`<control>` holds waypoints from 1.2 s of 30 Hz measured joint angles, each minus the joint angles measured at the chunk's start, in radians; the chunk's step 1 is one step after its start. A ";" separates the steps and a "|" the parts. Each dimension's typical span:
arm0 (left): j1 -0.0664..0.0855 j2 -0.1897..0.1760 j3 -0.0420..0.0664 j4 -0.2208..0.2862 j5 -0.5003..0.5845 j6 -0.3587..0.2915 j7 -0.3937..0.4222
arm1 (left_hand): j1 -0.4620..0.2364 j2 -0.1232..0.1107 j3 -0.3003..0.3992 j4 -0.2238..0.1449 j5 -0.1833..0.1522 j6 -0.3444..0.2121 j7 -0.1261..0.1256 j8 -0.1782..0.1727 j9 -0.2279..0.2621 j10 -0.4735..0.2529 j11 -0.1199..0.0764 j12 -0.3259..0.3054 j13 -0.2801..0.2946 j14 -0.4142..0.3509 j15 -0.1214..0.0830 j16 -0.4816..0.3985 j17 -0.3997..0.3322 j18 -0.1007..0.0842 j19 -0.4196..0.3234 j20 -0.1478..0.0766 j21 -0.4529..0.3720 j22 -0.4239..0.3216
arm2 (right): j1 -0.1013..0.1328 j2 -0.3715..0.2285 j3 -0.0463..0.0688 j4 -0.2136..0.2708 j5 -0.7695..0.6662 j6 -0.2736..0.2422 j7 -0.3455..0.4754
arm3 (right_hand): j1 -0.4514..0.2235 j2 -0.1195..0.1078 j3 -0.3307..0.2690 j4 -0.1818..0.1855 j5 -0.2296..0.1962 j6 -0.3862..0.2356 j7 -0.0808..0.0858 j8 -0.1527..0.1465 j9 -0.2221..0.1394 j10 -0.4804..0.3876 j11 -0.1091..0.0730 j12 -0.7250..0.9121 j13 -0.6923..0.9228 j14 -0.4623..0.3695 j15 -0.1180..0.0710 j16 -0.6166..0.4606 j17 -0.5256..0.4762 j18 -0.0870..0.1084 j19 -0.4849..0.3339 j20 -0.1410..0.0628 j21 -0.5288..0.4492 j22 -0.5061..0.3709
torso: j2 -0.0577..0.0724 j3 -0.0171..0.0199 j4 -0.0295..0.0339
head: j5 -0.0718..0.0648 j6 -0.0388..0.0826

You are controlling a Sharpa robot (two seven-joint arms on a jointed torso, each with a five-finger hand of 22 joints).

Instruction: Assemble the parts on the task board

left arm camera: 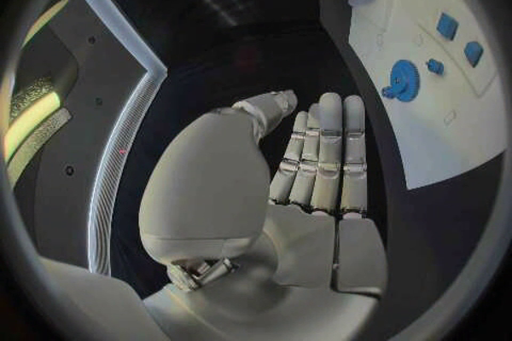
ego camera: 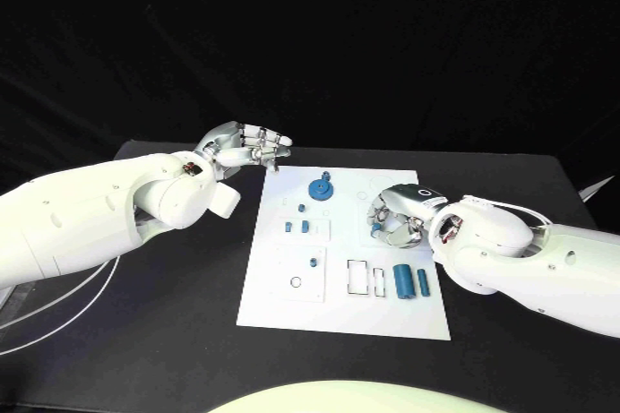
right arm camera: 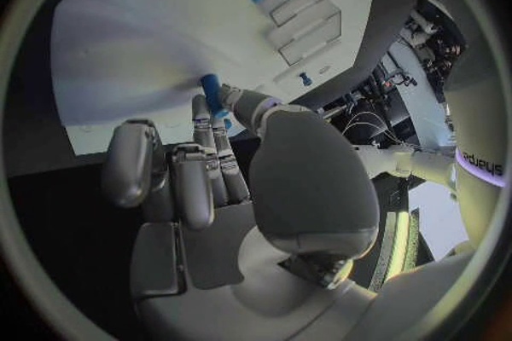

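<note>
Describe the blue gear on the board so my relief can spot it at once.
Start at the white task board in the middle of the black table. Near its far edge lies the round blue toothed gear. It is the widest blue part there and the one disc; the others are small blocks and cylinders.

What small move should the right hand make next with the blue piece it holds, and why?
Probably lower it slowly toward the task board. The right hand pinches a small blue part just above the white plate, so the part is not yet seated. Which slot fits it cannot be told. The left hand holds nothing beside the board's far corner.
</note>
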 measured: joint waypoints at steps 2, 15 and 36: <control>0.000 0.000 0.000 0.000 0.000 0.000 0.000 | 0.000 0.000 0.000 0.000 0.000 0.000 0.000 0.000 0.000 0.000 0.000 0.000 0.000 0.000 0.000 0.000 0.000 0.000 0.000 0.000 0.000 0.000 | -0.001 0.001 0.000 -0.001 -0.002 -0.002 -0.002 | 0.002 0.002 0.005 0.000 -0.006 0.002 -0.002 0.000 0.001 0.000 0.000 0.000 0.000 -0.002 -0.002 0.000 0.000 0.000 0.000 0.000 0.000 0.000 | 0.000 0.0001 -0.0001 | 0.000 0.000; 0.000 0.000 0.000 -0.001 0.000 0.001 -0.002 | 0.000 0.000 0.000 0.000 0.000 0.000 0.000 0.000 0.000 0.000 0.000 0.004 0.000 0.000 0.000 0.000 0.000 0.000 0.000 0.000 0.000 -0.001 | -0.004 0.007 0.000 -0.005 -0.016 -0.009 -0.010 | 0.011 0.017 0.016 -0.012 -0.022 0.048 -0.016 0.030 0.014 0.025 0.007 0.004 0.002 0.000 -0.015 0.004 0.000 0.000 0.009 -0.009 0.015 0.000 | 0.000 0.0003 -0.0004 | -0.004 -0.002; 0.000 0.002 0.000 -0.002 0.000 0.002 -0.003 | 0.000 0.000 0.000 0.000 0.000 0.000 0.000 0.000 0.000 0.000 0.000 0.004 0.000 0.000 0.000 0.000 0.000 0.000 0.000 0.000 0.000 -0.002 | 0.004 -0.029 -0.001 0.048 -0.037 -0.052 -0.020 | 0.009 0.019 0.025 -0.038 -0.047 0.075 -0.028 0.056 0.021 0.041 0.023 0.007 0.013 -0.002 -0.027 0.004 0.000 0.000 0.020 -0.020 0.050 0.000 | -0.001 0.0002 -0.0006 | -0.006 0.000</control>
